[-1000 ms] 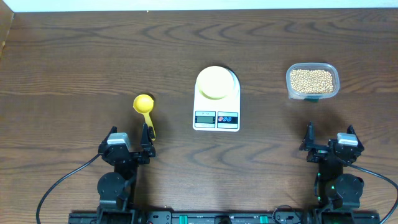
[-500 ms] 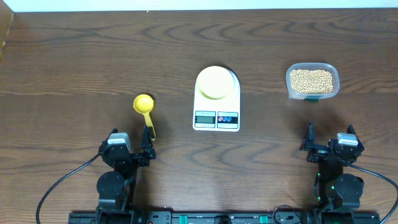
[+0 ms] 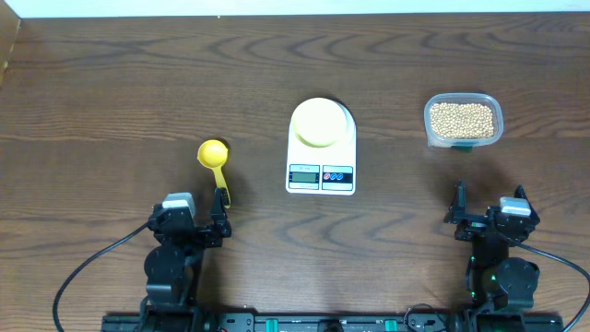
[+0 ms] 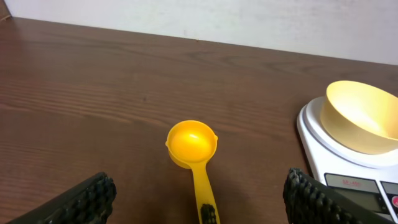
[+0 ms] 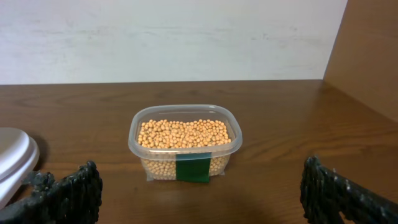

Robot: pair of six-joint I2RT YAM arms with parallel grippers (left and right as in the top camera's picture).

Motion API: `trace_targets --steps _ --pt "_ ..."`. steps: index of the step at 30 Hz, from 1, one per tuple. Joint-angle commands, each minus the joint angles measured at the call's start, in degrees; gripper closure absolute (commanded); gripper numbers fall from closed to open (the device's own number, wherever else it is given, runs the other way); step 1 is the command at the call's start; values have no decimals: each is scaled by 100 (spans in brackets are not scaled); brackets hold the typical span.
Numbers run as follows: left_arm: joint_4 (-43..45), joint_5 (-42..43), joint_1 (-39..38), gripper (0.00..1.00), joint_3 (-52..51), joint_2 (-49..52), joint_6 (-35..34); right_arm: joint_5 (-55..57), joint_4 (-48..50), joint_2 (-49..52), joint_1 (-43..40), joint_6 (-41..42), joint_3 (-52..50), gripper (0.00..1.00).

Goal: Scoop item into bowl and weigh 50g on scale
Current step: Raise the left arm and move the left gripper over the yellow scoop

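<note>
Have turned the left pincer (image 3: 187, 221) a little and kept it spread wide, pinching nothing. Left the right pincer (image 3: 489, 214) in place, likewise spread and empty. Means no scooping begun: see the bowl (image 3: 320, 122) bare on the scale, the beans (image 3: 463, 119) heaped in the clear container (image 3: 499, 109) right of the scale. Find the yellow scoop (image 3: 215, 164) left of the scale, handle end lying on the table well below the left pincer, touching neither finger.

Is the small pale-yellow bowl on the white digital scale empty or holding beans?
Empty. The pale-yellow bowl shows a bare inside in the left wrist view; the tan beans sit in the clear plastic container.
</note>
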Motion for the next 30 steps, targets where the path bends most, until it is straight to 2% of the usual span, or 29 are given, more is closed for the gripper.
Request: trace_targets --steps 1,19,30 --pt "0 -11 2 12 369 313 -48 90 -13 -37 46 -39 -4 1" --pt "-1246 -11 2 12 2341 2468 -48 90 -13 -37 46 -39 -4 1" --pt "-2046 -11 2 12 3209 3272 -50 90 -13 -37 46 -39 -4 1"
